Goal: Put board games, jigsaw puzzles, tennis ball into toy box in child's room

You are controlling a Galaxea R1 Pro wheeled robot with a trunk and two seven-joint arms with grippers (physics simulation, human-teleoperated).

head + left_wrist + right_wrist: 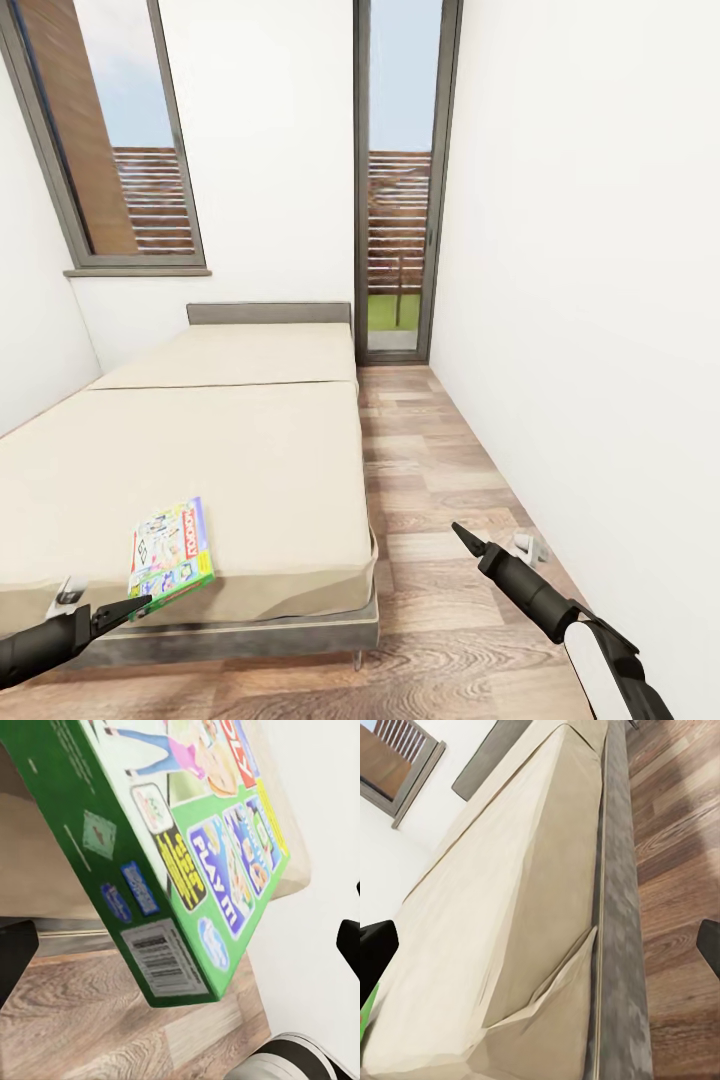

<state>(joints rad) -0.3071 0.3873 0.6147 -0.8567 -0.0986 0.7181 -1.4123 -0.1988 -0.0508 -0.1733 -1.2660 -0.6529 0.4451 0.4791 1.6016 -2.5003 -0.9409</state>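
Board game (187, 847), barcode side close-up

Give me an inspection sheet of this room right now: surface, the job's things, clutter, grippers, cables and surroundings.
Surface: bed with two cream mattresses end to end, grey frame and headboard.
Job's things: one green board game at the bed's near edge, tilted, its near corner at the left gripper's tip.
Clutter: none seen.
Grippers: left gripper at the game's corner, grip cannot be told; right gripper open, empty, over the floor.
Cables: nothing seen.
Surroundings: white walls, wood-plank floor, window, glass door.
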